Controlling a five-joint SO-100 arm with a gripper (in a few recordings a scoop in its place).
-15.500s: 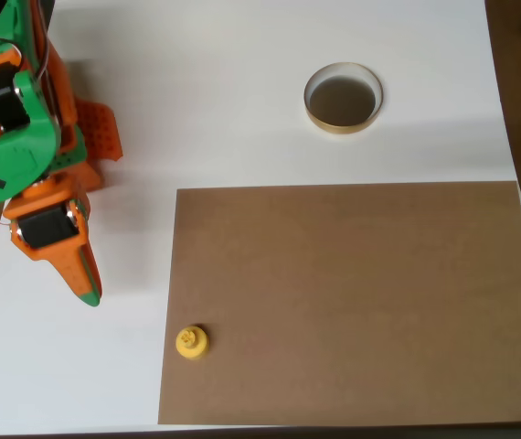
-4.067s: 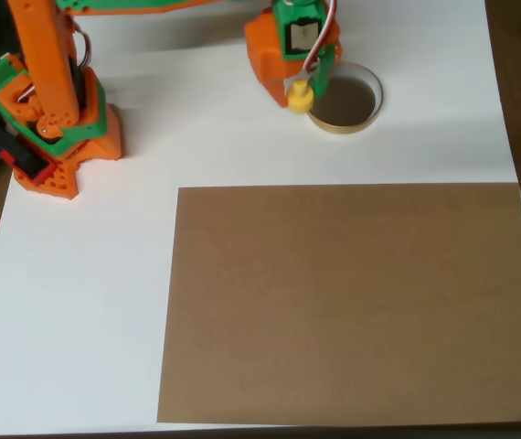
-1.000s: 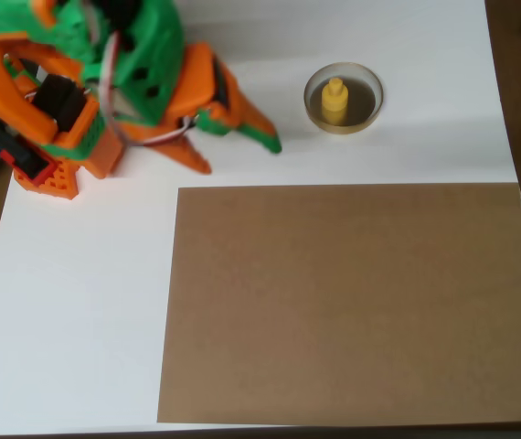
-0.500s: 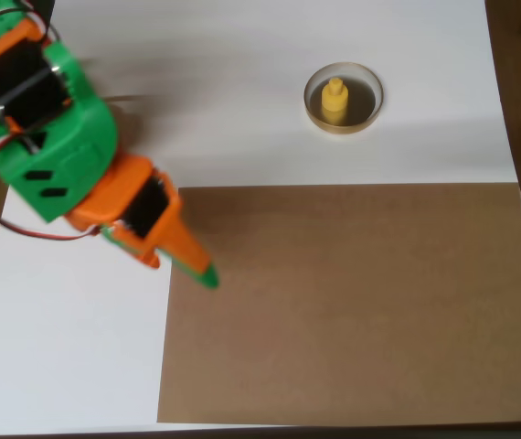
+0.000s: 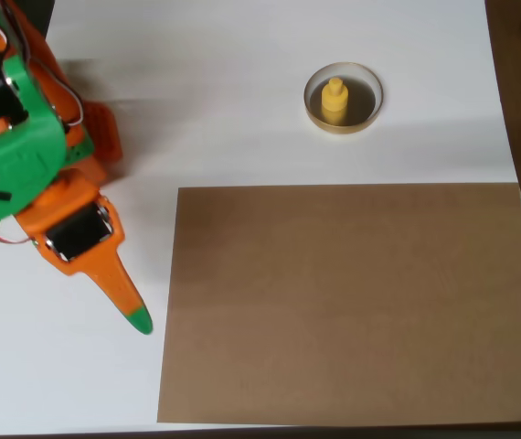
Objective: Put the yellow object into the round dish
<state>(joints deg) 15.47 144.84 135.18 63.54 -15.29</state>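
The yellow object (image 5: 334, 101) stands upright inside the round dish (image 5: 344, 125), knob end up, slightly left of the dish centre in the overhead view. Its base rests on the dark inner floor, and no part overhangs the pale tan rim. Judged from this layout, the placement step is complete.

The gripper (image 5: 134, 316) is well apart from the dish, at the lower left of the overhead view, over the white table (image 5: 242, 110) just beside the left edge of the brown board (image 5: 352, 302). It carries nothing. The fingers appear as a single orange taper with a green tip and no visible gap, but the jaws are part open and empty.

Handling notes for the yellow object, offered as estimates:
- Material appears to be rigid moulded plastic. Expect low weight and no give under finger pressure.
- The surface looks smooth, so a grip may slip if the fingers bear on the curved body alone.
- The narrower knob on top is the natural hold point. Fingers closing on either side of it, from above, would clear the dish rim.
- A grip on the wider body would bring the fingers close to the rim.
- The piece is small with a narrow footprint. A sideways nudge could tip it over inside the dish.
- It does not look fragile.
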